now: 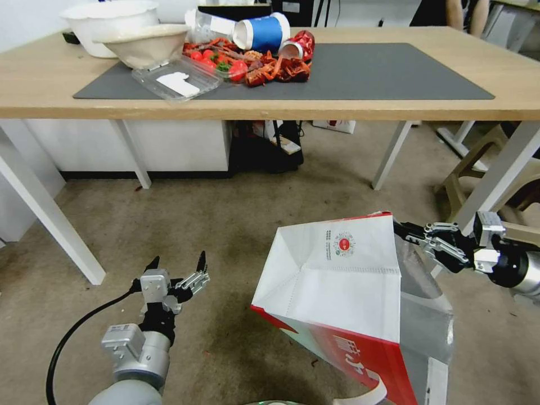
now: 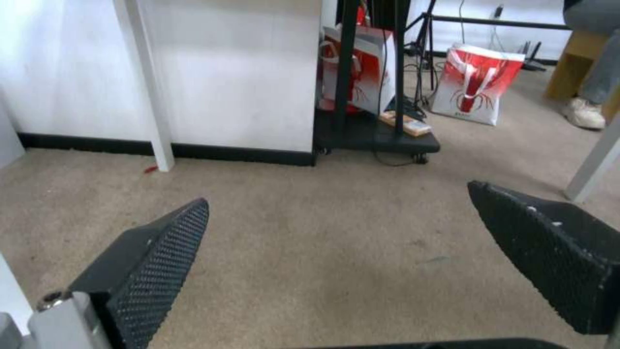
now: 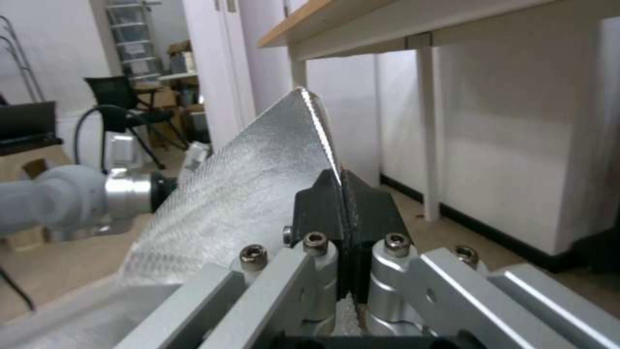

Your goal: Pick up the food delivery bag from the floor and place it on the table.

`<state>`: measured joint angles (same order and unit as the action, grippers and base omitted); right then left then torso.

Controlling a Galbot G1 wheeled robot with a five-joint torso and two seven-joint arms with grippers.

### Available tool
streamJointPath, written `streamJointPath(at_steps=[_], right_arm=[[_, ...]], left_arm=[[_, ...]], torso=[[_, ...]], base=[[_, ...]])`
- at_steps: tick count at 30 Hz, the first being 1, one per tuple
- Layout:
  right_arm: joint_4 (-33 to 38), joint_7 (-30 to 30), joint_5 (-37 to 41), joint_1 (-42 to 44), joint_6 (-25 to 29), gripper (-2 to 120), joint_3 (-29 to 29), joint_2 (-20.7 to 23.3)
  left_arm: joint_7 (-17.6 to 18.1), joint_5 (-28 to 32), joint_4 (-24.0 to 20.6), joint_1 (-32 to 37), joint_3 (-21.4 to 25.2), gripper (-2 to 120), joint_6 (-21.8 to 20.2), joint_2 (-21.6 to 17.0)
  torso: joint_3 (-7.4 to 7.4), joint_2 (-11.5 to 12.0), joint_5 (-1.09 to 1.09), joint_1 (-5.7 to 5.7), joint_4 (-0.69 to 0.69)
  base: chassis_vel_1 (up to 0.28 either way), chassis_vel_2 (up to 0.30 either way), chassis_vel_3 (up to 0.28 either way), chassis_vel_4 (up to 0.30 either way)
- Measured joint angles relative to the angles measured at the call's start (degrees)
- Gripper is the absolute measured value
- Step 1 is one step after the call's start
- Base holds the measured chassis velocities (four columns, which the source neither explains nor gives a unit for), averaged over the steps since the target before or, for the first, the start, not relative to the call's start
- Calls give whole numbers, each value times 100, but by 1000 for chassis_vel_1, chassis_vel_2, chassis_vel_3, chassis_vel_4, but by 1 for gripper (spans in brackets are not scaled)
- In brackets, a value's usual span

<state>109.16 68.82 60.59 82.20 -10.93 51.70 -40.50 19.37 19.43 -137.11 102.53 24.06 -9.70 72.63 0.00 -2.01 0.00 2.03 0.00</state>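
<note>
The food delivery bag point(image 1: 343, 287), white with a red side panel and silver foil lining, leans tilted over the floor point(image 1: 214, 236) at the lower right of the head view. My right gripper point(image 1: 404, 229) is shut on the bag's upper rim, and the right wrist view shows its black fingers point(image 3: 342, 203) pinching the foil edge of the food delivery bag point(image 3: 252, 184). To the bag's left, my left gripper point(image 1: 176, 262) hovers open above the floor with nothing between its fingers point(image 2: 162, 261). The table point(image 1: 34, 79), light wood with a dark grey mat point(image 1: 382, 70), stands ahead.
Two bowls point(image 1: 112, 28), a clear food box point(image 1: 177, 81), red food and cups point(image 1: 261, 34) crowd the mat's left end. White table legs point(image 1: 50, 216) stand left and right. Under the table sit a black trolley point(image 2: 375, 135) and a red-and-white bag point(image 2: 474, 82).
</note>
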Motion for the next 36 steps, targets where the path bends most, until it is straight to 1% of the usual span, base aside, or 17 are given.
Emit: streamJointPath(at_steps=[11, 36], right_arm=[[-54, 326, 112, 2, -194, 0, 23, -72], [3, 455, 162, 20, -279, 0, 32, -145]], left_arm=[[57, 38, -14, -30, 22, 100, -5, -24], [123, 52, -14, -50, 16, 100, 21, -48]], torso=[[0, 0, 0, 0, 0], [0, 0, 0, 0, 0]], base=[[0, 0, 0, 0], [0, 0, 0, 0]])
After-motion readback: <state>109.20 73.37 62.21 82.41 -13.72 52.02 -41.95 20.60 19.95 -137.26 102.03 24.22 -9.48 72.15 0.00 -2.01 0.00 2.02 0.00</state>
